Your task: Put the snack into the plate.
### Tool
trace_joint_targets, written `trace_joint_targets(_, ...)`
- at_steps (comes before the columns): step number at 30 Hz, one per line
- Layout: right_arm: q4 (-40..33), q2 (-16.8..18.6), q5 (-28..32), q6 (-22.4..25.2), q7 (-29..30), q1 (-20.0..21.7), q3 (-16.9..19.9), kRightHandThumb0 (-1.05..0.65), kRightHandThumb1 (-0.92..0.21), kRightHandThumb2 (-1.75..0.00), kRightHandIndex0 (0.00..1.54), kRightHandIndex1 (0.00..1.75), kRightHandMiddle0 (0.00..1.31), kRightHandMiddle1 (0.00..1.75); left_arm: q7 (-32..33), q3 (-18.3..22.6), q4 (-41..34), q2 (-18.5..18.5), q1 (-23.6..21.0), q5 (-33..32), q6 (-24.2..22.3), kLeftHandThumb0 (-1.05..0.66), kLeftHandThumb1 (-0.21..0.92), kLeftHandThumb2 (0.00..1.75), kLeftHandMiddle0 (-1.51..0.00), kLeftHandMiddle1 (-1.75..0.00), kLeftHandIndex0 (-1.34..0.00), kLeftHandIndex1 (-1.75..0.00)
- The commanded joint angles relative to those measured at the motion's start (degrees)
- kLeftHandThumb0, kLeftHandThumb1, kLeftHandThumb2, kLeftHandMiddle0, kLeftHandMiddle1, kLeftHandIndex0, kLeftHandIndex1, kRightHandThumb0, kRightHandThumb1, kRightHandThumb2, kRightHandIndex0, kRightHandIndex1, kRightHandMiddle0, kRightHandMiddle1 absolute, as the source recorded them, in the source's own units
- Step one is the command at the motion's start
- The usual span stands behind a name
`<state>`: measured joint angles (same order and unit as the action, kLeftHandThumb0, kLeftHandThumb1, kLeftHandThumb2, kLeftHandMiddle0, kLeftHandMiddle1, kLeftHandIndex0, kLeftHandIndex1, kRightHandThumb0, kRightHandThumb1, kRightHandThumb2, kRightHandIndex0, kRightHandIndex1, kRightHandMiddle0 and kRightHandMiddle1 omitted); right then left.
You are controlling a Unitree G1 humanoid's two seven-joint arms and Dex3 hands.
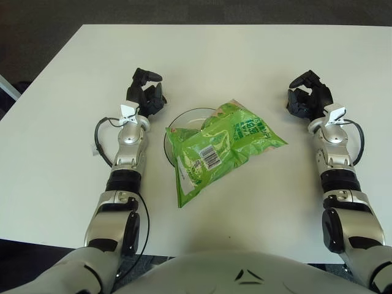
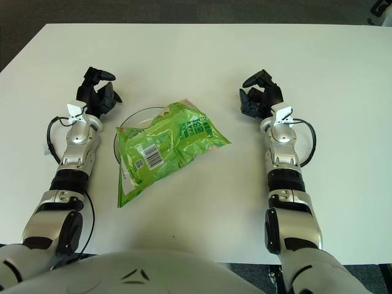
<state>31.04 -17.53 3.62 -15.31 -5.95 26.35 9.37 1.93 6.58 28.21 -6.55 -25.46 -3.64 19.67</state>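
A green snack bag lies flat across a clear glass plate at the middle of the white table, covering most of it and overhanging its front and right side. A barcode label faces up. My left hand shows just left of the plate, fingers loosely curled and holding nothing. My right hand shows to the right of the bag, apart from it, fingers loosely curled and holding nothing.
The white table stretches far behind the plate and to both sides. Its front edge runs just above my torso. Dark floor shows beyond the far edge. A black cable loops beside each forearm.
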Motion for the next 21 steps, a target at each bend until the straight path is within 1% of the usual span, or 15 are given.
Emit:
trace_joint_targets(1, 2.7, 3.0, -0.1, 5.3, -0.6, -6.7, -1.5, -0.39, -0.62, -0.92, 0.84, 1.75, 0.39, 1.75, 0.5, -0.5, 2.5, 2.4, 5.3, 0.5, -0.1, -0.37, 0.76, 0.73, -0.84, -1.75, -0.3, -1.75)
trace_joint_targets(10, 1.8, 3.2, 2.5, 8.5, -1.7, -6.4, -0.9, -0.39, -0.62, -0.91, 0.84, 1.75, 0.38, 1.75, 0.5, -0.5, 2.3, 2.4, 5.3, 0.6, -0.3, -0.37, 0.76, 0.73, -0.84, -1.75, -0.3, -1.75)
trace_joint_targets(21, 1.6, 3.1, 3.2, 10.1, -1.1, -6.2, -1.2, -0.39, -0.63, -0.9, 0.84, 1.75, 0.38, 1.75, 0.4, -0.5, 2.3, 2.3, 5.3, 0.5, -0.3, -0.37, 0.76, 0.72, -0.84, -1.75, -0.3, -1.75)
